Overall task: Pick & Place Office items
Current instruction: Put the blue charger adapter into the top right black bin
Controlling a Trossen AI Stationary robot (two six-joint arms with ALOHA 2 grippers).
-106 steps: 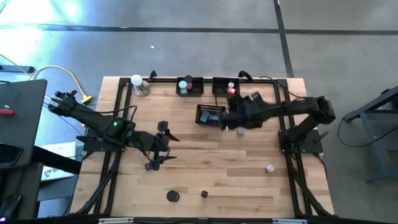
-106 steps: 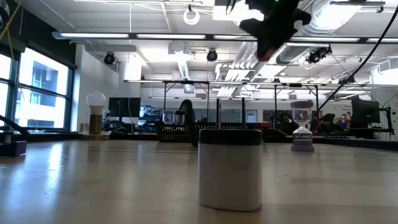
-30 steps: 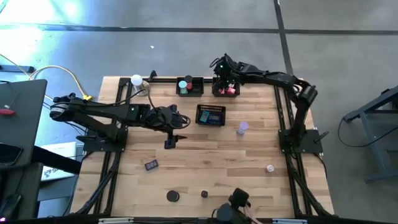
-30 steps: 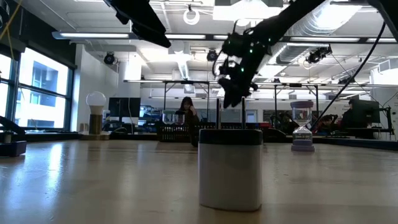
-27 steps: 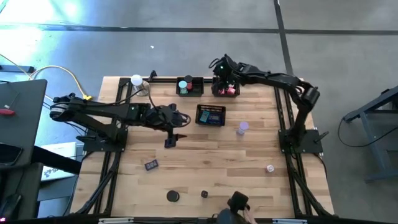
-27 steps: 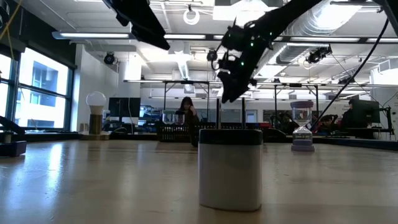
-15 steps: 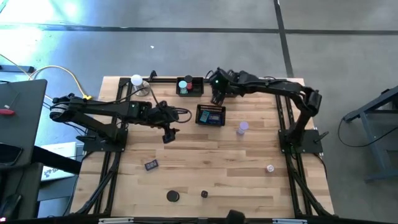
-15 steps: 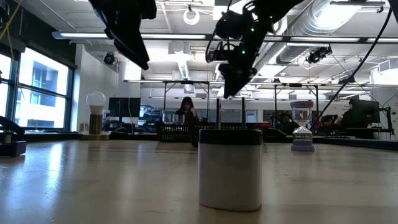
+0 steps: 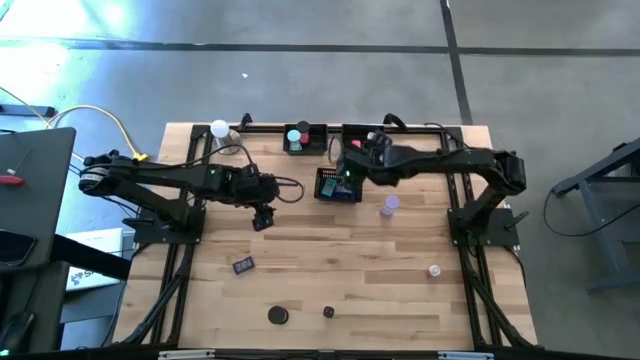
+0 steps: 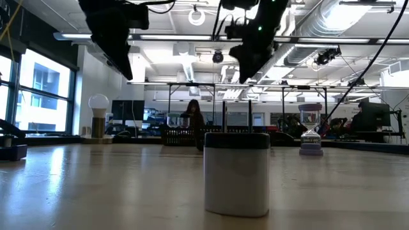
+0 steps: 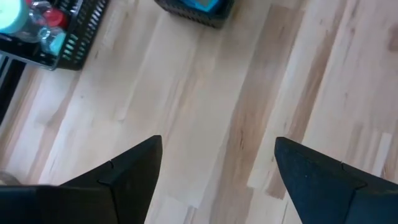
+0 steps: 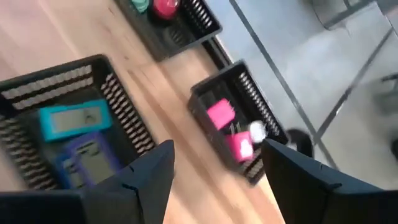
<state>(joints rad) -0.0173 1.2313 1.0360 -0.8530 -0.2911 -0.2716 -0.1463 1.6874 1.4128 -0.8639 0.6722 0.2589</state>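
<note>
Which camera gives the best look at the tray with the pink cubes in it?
The right wrist view: the tray with the pink cubes sits close, contents plain. The high view shows it small, partly under the right arm. The low and left wrist views don't show it clearly.

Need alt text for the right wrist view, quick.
The right gripper, fingers open and empty, hangs over three black mesh trays: one with teal and lavender blocks, one with pink cubes, one with teal and red pieces.
</note>
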